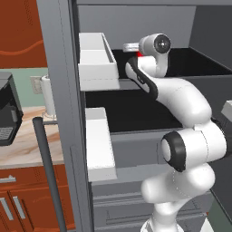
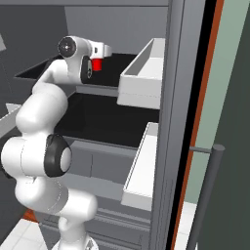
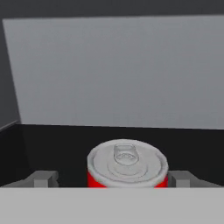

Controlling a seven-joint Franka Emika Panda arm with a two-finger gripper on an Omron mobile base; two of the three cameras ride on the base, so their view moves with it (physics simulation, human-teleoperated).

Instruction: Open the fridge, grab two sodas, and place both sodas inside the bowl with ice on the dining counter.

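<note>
Jaws wide, one grey fingertip [image 3: 41, 178] each side of a soda can [image 3: 127, 165], not touching it. Can: red cylinder, silvery ridged top with pull tab, upright on the black upper shelf [image 1: 199, 63] of the open fridge [image 1: 61, 90]. Smooth grey back wall beyond. White rectangular door bins [image 1: 96, 61] hang on the grey door. Farther left, marbled bench [image 1: 22, 140] carrying a black coffee machine [image 1: 8, 108].
</note>
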